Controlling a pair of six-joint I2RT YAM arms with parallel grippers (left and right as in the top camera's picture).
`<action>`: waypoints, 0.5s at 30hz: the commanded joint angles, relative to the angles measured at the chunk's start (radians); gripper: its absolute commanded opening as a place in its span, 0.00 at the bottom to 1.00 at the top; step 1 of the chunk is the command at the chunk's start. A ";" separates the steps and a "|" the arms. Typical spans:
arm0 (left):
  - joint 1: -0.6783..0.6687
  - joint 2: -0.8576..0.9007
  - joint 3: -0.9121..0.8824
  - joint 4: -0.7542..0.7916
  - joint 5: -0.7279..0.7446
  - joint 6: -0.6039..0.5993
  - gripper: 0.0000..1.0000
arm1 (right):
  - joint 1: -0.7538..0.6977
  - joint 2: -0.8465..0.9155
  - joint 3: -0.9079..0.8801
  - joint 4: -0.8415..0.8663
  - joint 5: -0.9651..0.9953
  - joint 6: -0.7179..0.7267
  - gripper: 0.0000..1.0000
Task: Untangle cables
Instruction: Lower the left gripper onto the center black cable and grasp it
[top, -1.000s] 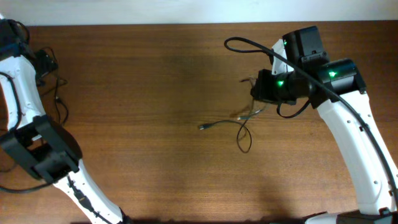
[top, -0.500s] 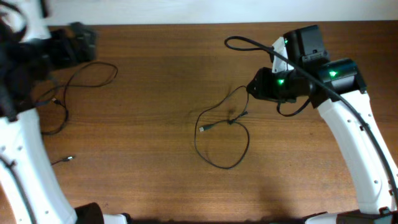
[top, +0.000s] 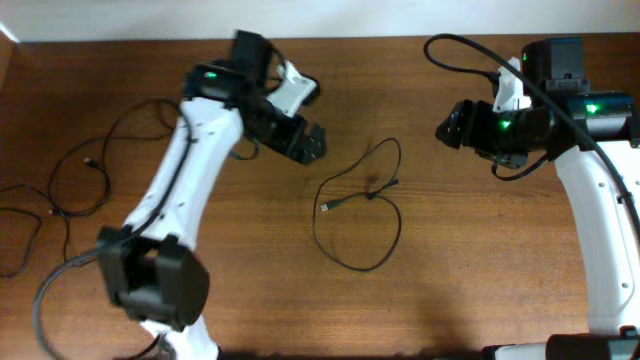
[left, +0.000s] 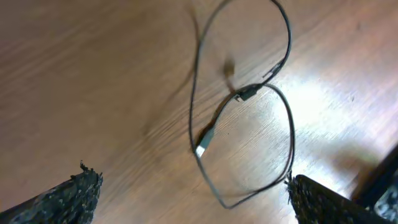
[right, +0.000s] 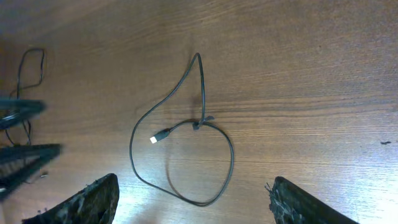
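One thin black cable (top: 385, 238) lies loose on the wooden table (top: 480, 270) as a loop that crosses itself at a small knot (top: 372, 192). Its plug end (top: 326, 206) points left. The same cable shows in the left wrist view (left: 290, 134) and the right wrist view (right: 231, 163). My left gripper (top: 314, 114) hovers open just up and left of the loop, nothing between its fingers (left: 62, 200). My right gripper (top: 446, 126) stands open to the right of the loop, apart from it, its fingers (right: 93, 200) empty.
More thin black cables (top: 95, 165) lie spread as loose strands at the table's left side, with another strand (top: 20, 235) near the left edge. The table's far edge meets a white wall (top: 150, 15). Thick black arm cabling (top: 470, 55) arches over the right arm.
My right gripper opened, let go of the cable and drew back to the right; the cable dropped into a flat loop. My left arm swung from the far left to the table's middle.
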 joint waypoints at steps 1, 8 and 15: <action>-0.069 0.111 -0.016 -0.003 0.011 0.055 1.00 | -0.004 0.002 0.006 -0.001 0.006 -0.011 0.78; -0.130 0.322 -0.019 -0.169 -0.041 -0.122 0.96 | -0.004 0.002 0.006 -0.008 0.010 -0.019 0.78; -0.261 0.335 -0.020 0.089 0.140 -0.124 0.86 | -0.004 0.003 0.006 -0.008 0.017 -0.045 0.79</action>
